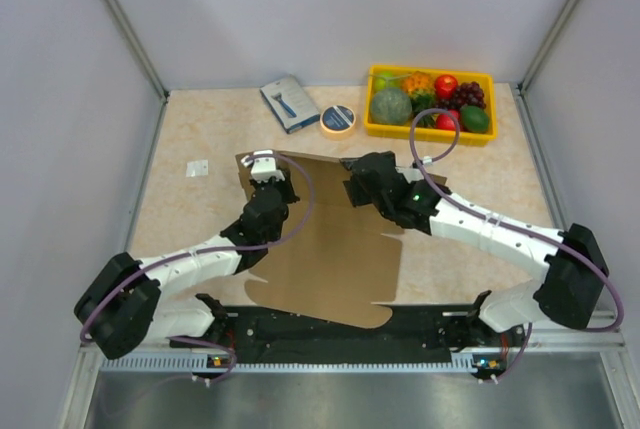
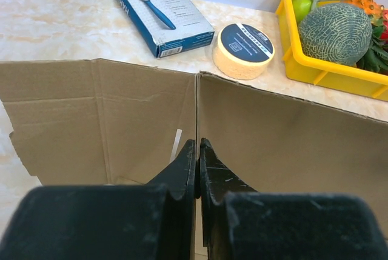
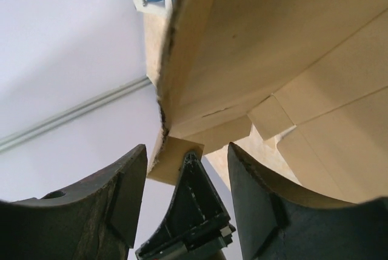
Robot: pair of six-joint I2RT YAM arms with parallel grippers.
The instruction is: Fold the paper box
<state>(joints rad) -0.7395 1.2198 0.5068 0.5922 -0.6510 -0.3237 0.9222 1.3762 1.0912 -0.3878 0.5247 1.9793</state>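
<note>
The paper box (image 1: 330,259) is a large plain brown cardboard sheet lying flat in the middle of the table, with its far panel raised upright. My left gripper (image 1: 266,181) is at the far left of that panel. In the left wrist view the left gripper (image 2: 198,151) is shut on a thin edge of the cardboard (image 2: 121,114), which runs straight between its fingertips. My right gripper (image 1: 358,187) is at the panel's right part. In the right wrist view the right gripper (image 3: 188,157) is open just below the raised cardboard (image 3: 260,48), with the left gripper's black finger showing between its jaws.
A blue-grey packet (image 1: 289,102) and a tape roll (image 1: 338,120) lie beyond the cardboard. A yellow tray (image 1: 420,133) of plastic fruit stands at the far right. A small white scrap (image 1: 197,167) lies at the left. Grey walls enclose the table on three sides.
</note>
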